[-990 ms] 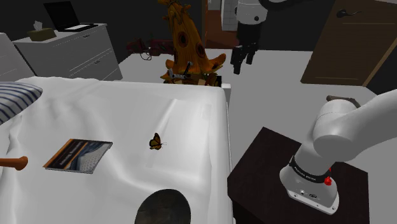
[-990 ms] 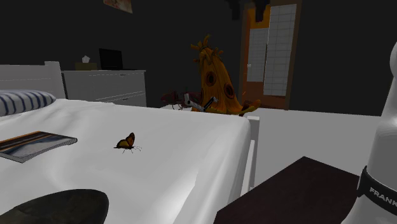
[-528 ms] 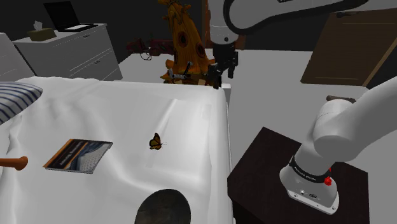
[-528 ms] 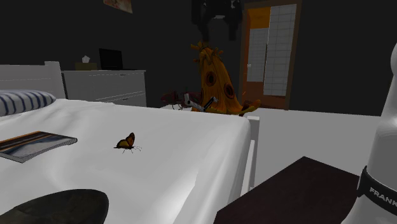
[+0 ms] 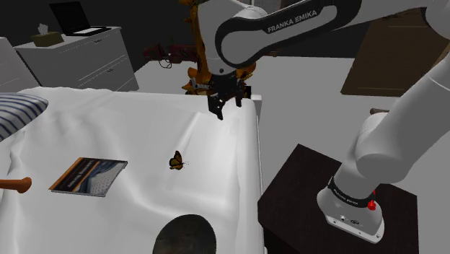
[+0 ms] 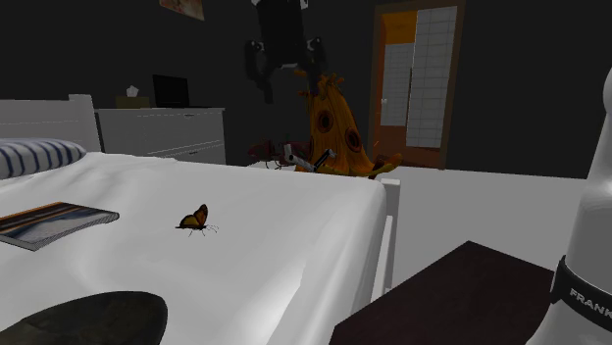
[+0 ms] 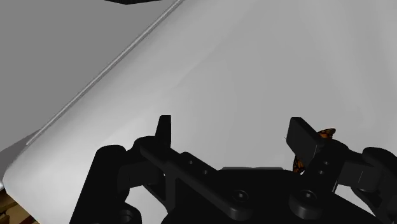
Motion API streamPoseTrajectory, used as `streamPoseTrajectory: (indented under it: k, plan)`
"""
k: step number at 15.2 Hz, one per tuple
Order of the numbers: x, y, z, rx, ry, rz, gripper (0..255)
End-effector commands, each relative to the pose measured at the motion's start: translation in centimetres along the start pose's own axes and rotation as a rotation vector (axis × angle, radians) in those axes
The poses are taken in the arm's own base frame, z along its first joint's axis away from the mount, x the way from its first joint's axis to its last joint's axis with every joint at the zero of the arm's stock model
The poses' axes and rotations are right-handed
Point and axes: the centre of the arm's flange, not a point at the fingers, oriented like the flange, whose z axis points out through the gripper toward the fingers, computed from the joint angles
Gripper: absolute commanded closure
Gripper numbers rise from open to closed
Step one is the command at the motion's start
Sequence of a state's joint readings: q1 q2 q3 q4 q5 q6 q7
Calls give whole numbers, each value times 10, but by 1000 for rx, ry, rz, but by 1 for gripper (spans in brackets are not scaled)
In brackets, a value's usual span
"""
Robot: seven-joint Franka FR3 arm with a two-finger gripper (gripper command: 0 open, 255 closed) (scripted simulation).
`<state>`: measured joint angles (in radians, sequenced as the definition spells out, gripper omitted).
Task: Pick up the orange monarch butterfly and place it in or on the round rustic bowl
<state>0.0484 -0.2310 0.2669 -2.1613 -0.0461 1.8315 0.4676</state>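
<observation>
On the white-sheeted bed (image 5: 130, 123) we see the small orange-and-black butterfly (image 5: 176, 160), wings upright, head toward the shoulder view's right, our all-black gripper (image 5: 220, 110) spread apart.

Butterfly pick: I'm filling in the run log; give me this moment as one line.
stage: pre-grasp | gripper: open, empty, above the bed | butterfly: on the bed, untouched | bowl: no butterfly in it

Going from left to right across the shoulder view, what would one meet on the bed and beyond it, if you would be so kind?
striped pillow → book → orange butterfly → gripper, in the air above the bed → dark stand
</observation>
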Motion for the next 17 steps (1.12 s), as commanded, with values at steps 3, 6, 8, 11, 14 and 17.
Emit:
streamPoseTrajectory:
  k: [3,6,8,11,14,17]
  plan:
    - [27,-42,31,-9,-25,30,0]
    - [47,-72,52,-16,-44,52,0]
    - [61,-91,67,-21,-56,67,0]
    - [82,-120,89,-28,-75,88,0]
    - [103,-148,112,-35,-93,110,0]
    - [124,-176,135,-43,-112,132,0]
